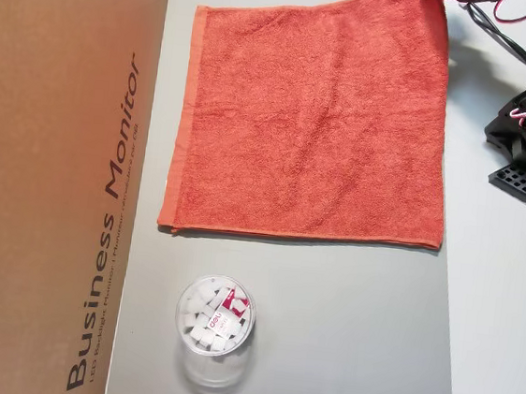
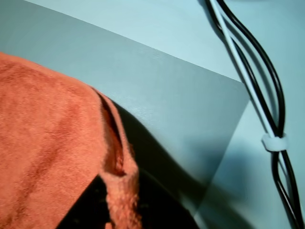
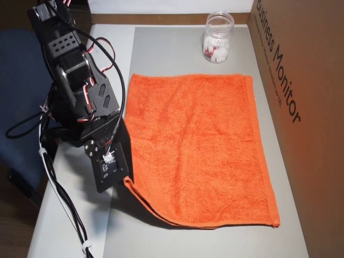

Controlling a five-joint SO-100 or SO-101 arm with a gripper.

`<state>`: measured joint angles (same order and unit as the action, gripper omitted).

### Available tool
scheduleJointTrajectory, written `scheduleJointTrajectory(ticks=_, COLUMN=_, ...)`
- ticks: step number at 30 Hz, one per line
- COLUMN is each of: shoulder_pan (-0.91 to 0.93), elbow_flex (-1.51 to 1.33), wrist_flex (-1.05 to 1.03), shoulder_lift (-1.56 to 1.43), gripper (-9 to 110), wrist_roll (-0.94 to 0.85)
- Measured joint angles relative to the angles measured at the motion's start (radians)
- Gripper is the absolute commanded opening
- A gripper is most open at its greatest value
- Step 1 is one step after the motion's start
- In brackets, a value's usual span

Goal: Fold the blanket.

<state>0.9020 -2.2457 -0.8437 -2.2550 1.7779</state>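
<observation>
The orange-red blanket point(image 1: 308, 126) lies spread flat on the grey mat point(image 1: 324, 335), with a flat woven band along its left edge in this overhead view. In the other overhead view my gripper point(image 3: 125, 181) sits at the near left corner of the blanket point(image 3: 199, 145), and that corner is raised slightly off the mat point(image 3: 161, 48). The wrist view shows the corner of the blanket point(image 2: 47, 157) pinched in my gripper point(image 2: 121, 207), black jaws on either side of it; two cloth layers show at the edge. My gripper is shut on that corner.
A brown cardboard box point(image 3: 301, 80) printed "Business Monitor" runs along one side of the mat. A clear jar point(image 3: 217, 37) of small white pieces stands on the mat beyond the blanket. Black and white cables point(image 2: 267, 95) trail beside the mat near my arm point(image 3: 80, 91).
</observation>
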Motion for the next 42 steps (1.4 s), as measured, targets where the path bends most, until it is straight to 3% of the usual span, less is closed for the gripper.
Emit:
scheduleJointTrajectory(ticks=16, shoulder_pan=-0.17, elbow_flex=0.161, wrist_flex=-0.002, shoulder_lift=0.0, gripper=0, wrist_roll=0.147)
scheduleJointTrajectory(ticks=27, shoulder_pan=-0.291, elbow_flex=0.255, wrist_flex=-0.002, shoulder_lift=0.008, gripper=0, wrist_roll=0.152)
scheduleJointTrajectory(ticks=42, shoulder_pan=-0.402, elbow_flex=0.563, wrist_flex=-0.002, shoulder_lift=0.261, gripper=0, wrist_roll=0.156)
